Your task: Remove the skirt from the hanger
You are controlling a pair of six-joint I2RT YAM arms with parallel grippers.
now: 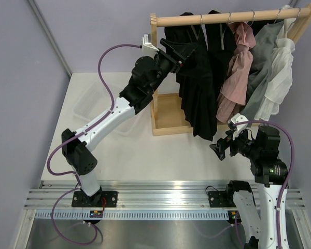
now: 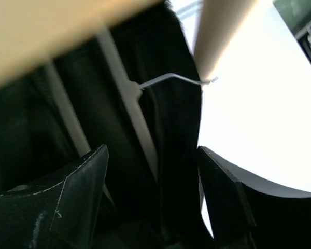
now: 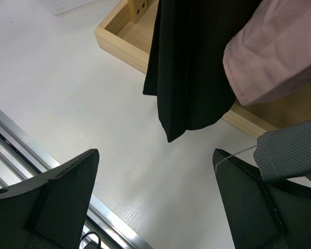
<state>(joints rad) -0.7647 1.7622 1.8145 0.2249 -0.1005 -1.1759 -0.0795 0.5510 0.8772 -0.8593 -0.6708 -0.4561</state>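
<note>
1. The skirt (image 1: 197, 98) hangs at the left end of the rail (image 1: 223, 18). It is plain black with loose flared folds. Its long axis runs 12 to 6 in the top view, and the hem is down by the rack's wooden base (image 1: 168, 116).
2. Its waist sits on the hanger (image 2: 137, 119). In the left wrist view the grey arm slants from 11 to 5, and the thin hook (image 2: 171, 78) bends off toward 2 onto the rail.
3. The left pincer (image 1: 180, 56) is the nearer one, up at the waist, and the skirt's body falls away from it toward 5 in the top view. Its jaws are spread, with the hanger arm and black cloth in the gap (no pinch that I can see).
4. My judgement is that closing here would catch arm and cloth together, so the pincer's line across that slanted arm matters most.
5. The right pincer (image 1: 224, 147) sits low over the tabletop (image 1: 145, 155), jaws wide and empty. The hem lies at about 10 from it, near but apart.
6. A pink garment (image 1: 238, 67) hangs toward 3 of the skirt, beyond a second black piece.
</note>
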